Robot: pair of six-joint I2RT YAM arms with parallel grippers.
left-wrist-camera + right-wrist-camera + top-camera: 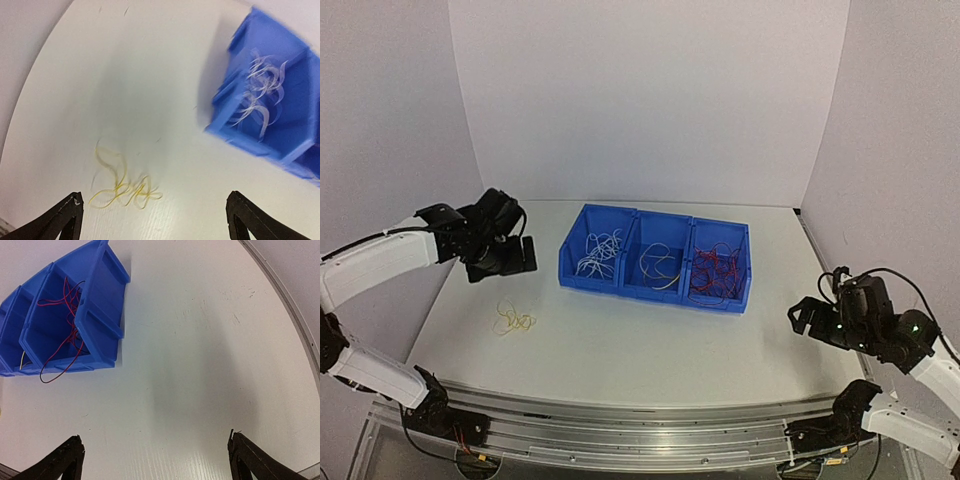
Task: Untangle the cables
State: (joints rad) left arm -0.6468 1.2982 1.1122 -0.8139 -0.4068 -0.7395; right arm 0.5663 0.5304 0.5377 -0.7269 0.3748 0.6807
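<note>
Top external view: left gripper hangs over the table with its jaws spread wide and nothing in them. The right gripper is parked off on its own side, jaws just as wide and just as empty.
Step in hand: looks to me like the approach to the loose yellow cables. No grasp yet, nothing pulled apart.
Yellow cables from the left wrist: the clump sits on the table below the left gripper, between the fingers but closer to the left one.
Blue bin: ahead of the left gripper and off to its right, blurry in that view. For the right gripper the bin is ahead and far to the left, well apart.
Bin contents: three compartments, with white cables, pale yellowish cables and red cables, one colour each.
Next move, my guess: drop straight down, shift slightly toward the left finger and pinch one outer loop rather than the whole knot.
Materials and shapes: the cables are thin, limp, springy wire in overlapping loops and curls. They'll probably slip and drag their neighbours along.
Bin and table: the bin is rigid moulded plastic with straight dividers, the tabletop smooth matte white with a few scuffs.
</note>
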